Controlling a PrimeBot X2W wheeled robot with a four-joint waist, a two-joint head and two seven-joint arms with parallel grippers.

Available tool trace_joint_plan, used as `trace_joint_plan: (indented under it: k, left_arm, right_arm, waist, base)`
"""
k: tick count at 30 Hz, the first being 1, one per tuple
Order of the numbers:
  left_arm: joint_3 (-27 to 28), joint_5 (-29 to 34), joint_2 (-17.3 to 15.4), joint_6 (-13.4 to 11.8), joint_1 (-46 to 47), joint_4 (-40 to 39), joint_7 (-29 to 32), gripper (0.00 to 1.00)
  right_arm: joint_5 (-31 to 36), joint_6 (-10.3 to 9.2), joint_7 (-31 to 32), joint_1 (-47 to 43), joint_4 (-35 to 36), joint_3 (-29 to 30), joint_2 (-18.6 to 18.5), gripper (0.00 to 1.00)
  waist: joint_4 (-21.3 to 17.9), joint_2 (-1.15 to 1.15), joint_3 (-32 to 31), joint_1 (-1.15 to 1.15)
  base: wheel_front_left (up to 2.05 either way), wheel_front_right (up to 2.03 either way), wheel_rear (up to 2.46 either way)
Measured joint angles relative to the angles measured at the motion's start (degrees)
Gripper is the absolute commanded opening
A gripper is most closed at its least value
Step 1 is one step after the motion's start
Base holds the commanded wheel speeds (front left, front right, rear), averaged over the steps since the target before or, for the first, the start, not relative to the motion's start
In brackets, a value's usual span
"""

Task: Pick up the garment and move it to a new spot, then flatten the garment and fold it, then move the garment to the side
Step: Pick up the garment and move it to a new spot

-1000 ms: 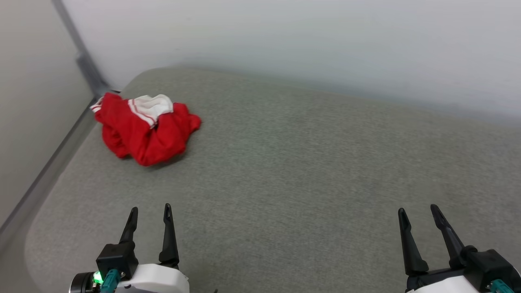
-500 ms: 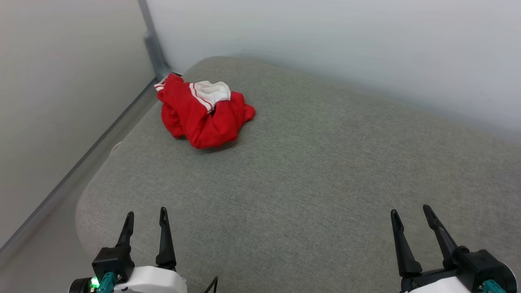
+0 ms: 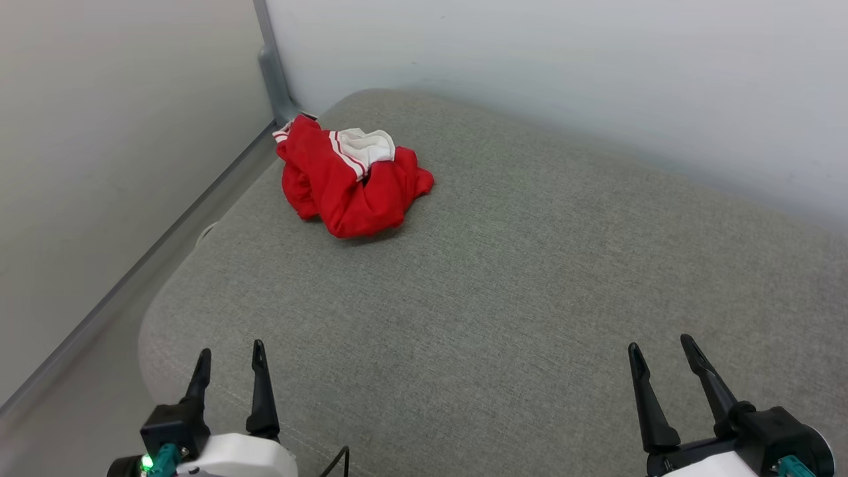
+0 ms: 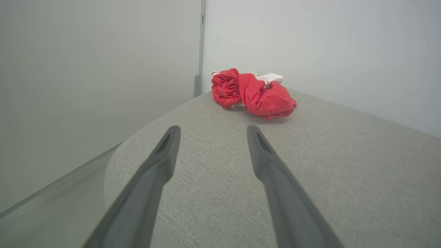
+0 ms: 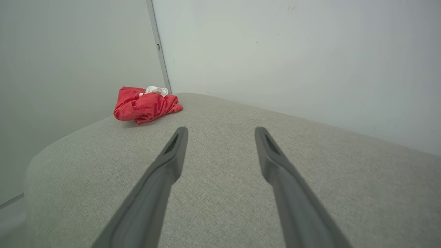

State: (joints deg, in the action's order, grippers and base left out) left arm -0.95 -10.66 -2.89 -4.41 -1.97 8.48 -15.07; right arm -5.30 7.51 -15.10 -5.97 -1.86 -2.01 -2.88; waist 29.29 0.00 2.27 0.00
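The garment (image 3: 351, 179) is a crumpled red heap with a white, striped part on top, lying at the far left corner of the grey cushioned surface (image 3: 503, 278). It also shows ahead in the left wrist view as the garment (image 4: 253, 93) and at the far left in the right wrist view as the garment (image 5: 144, 105). My left gripper (image 3: 230, 354) stands open at the near left edge, well short of it, nothing between its fingers. My right gripper (image 3: 660, 346) is open and empty at the near right.
Pale walls close in on the left and behind, meeting at a grey metal post (image 3: 273, 69) right by the garment. The cushion's rounded left edge (image 3: 152, 318) drops to a strip of floor along the left wall.
The camera has turned to the left, so the garment sits further right and higher in the picture. Both grippers stay open, low in the view.
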Motion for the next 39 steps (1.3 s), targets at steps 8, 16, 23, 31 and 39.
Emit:
trace_joint_plan:
  k: [8,16,23,31,39]
  left_arm:
    - [6.6,1.5,-1.0,5.0,8.4,0.1,0.0,1.0]
    - [13.2,-0.6,-5.7,10.1,24.2,2.4,0.0,1.0]
    - [11.9,-4.6,-12.3,11.6,38.2,8.7,0.0,1.0]
    - [3.0,-15.0,-21.4,11.8,52.0,15.9,9.9,1.0]
    - [-10.0,-28.2,-28.6,11.8,60.2,22.5,33.4,1.0]
  right_arm:
    - [2.0,0.0,0.0,0.8,0.6,-0.3,0.0,1.0]
    - [5.6,0.0,0.0,3.6,2.8,1.0,0.0,1.0]
    - [7.9,0.0,0.0,4.9,5.5,2.5,0.0,1.0]
    - [8.9,0.0,0.0,7.3,8.7,3.5,-0.7,1.0]
    - [9.4,0.0,0.0,9.7,11.2,3.6,-1.3,1.0]
  waist:
    - [-1.7,0.0,2.4,0.0]
    - [-4.0,0.0,8.2,0.01]
    - [-5.8,0.0,14.5,0.01]
    - [-7.4,0.0,20.9,0.01]
    - [-9.9,0.0,25.9,0.01]
  base:
    - [0.0,0.0,0.0]
    - [0.0,0.0,0.0]
    - [0.0,0.0,0.0]
    - [0.0,0.0,0.0]
    - [0.0,0.0,0.0]
